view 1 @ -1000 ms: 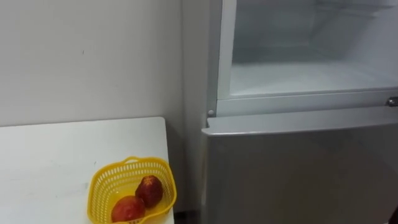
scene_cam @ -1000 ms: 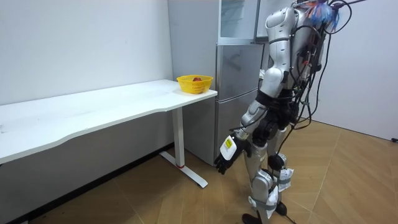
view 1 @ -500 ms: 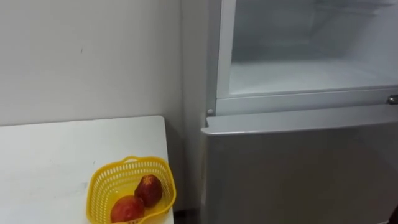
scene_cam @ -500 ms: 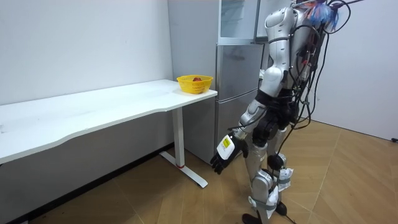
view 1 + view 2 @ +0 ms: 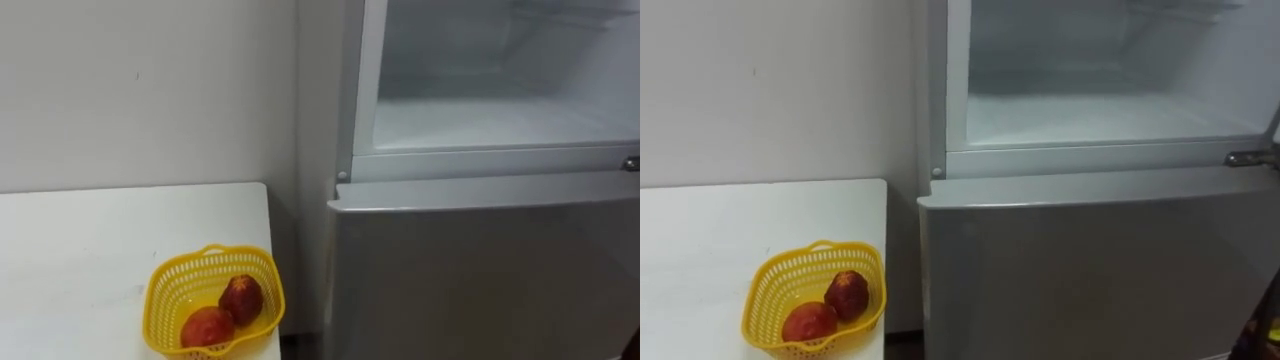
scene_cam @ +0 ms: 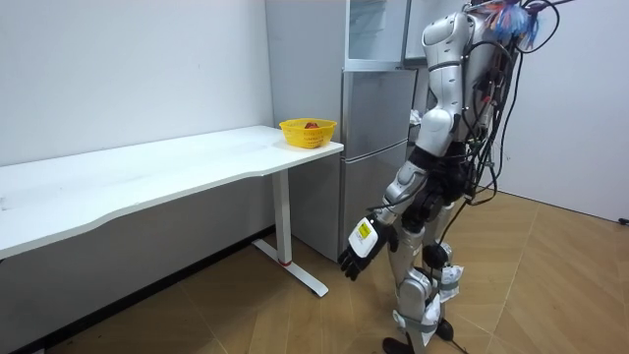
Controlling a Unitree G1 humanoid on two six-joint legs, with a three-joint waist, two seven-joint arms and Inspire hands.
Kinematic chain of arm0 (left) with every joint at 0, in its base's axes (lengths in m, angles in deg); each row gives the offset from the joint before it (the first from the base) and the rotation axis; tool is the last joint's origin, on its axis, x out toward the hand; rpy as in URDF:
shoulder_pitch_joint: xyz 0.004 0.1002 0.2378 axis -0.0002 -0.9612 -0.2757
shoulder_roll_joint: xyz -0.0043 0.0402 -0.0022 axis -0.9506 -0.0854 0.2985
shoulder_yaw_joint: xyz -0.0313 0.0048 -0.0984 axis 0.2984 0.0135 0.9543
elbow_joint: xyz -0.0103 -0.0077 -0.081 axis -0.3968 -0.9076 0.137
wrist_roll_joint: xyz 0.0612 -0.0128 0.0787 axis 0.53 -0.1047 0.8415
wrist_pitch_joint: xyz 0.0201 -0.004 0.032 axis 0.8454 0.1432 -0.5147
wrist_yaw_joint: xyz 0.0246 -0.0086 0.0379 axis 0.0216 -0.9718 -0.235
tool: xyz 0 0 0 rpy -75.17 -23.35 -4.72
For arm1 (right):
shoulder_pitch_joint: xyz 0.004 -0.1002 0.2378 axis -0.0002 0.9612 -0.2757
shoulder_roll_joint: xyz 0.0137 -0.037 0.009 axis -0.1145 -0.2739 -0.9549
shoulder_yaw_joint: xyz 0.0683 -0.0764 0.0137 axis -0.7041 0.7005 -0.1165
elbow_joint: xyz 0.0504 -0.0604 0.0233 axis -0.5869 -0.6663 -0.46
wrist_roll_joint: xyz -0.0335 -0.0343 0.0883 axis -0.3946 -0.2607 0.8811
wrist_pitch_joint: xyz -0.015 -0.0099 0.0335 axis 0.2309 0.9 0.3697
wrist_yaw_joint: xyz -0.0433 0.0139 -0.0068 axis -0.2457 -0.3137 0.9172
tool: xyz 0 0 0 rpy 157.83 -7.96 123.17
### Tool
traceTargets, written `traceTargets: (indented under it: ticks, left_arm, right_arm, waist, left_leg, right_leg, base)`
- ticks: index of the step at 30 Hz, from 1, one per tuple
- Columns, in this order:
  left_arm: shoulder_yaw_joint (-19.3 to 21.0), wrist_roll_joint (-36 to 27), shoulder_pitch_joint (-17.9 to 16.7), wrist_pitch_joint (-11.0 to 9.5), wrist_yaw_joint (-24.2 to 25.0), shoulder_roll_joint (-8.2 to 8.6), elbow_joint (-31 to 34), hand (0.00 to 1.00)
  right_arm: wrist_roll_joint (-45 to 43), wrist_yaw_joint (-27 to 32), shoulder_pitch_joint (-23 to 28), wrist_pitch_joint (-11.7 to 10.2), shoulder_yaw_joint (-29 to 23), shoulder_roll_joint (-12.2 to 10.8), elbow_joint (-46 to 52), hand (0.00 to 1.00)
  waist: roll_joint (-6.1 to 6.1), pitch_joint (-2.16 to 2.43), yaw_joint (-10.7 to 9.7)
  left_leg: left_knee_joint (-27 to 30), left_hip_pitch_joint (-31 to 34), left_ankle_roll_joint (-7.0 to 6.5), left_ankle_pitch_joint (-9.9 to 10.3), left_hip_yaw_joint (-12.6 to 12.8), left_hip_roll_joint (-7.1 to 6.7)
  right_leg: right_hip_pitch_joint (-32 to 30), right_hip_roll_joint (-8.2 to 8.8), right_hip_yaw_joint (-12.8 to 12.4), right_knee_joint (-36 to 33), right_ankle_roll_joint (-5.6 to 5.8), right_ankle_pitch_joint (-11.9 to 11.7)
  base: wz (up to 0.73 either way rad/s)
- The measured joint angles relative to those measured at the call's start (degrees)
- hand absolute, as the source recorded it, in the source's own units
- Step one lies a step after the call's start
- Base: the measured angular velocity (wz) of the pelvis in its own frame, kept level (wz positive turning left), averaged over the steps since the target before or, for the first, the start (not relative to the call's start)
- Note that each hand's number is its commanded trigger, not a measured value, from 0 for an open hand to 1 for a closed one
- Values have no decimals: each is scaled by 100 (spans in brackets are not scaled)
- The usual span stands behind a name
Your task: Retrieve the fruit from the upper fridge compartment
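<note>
Quick count: one fridge, one yellow basket, two red fruits, one white table.

The fridge's upper compartment is open, so its white inside and shelf are in plain sight. The grey lower door under it is closed. There's a small metal bracket on the right edge, right where the two sections meet.

Both fruits are in the basket. The darker one sits a bit further back and the brighter one is nearer the front, and they're touching. Could be apples or peaches, honestly hard to say from here. The basket is at the table's corner nearest the fridge, close to the edge. The table runs along the plain white wall, just beside the fridge's left side.

In the room view the robot stands upright on the wood floor, facing the fridge, with the table off to its left. Nothing sits between the robot and the open compartment.

The left hand hangs low beside its leg, below the tabletop. Its fingers are loose, pointing down, and not gripping anything. That puts the fruits well apart from the hand, up on the table in their basket.
</note>
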State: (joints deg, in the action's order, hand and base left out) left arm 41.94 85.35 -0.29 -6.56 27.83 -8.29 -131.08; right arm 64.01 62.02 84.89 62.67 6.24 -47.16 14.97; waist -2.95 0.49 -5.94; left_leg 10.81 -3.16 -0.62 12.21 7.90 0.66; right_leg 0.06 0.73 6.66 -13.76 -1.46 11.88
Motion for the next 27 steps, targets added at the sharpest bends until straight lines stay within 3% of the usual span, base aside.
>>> traceTargets:
  ticks: [6,21,27]
  left_arm:
    - [-5,-6,-1,-33,-121,3,-80,0]
    - [-22,-11,-20,-14,-121,38,-297,0]
    - [-310,-11,10,38,-89,63,-299,0]
  right_arm:
    - [-186,-4,-152,0,12,1,2,0]
    - [-1066,-147,-148,56,381,1,42,0]
    - [-1534,-320,-145,68,654,2,-30,0]
  waist:
    - [65,24,0]
    - [52,3,25]
    - [61,-5,18]
  left_leg:
    - [5,-16,0,-1,0,-5]
    - [16,-59,-1,-1,-23,-6]
    - [2,-63,0,-1,-40,-5]
  right_leg:
    - [16,10,46,10,0,0]
    - [93,15,21,25,1,1]
    - [93,16,50,17,1,1]
  base:
    - [0]
    - [1]
    - [2]
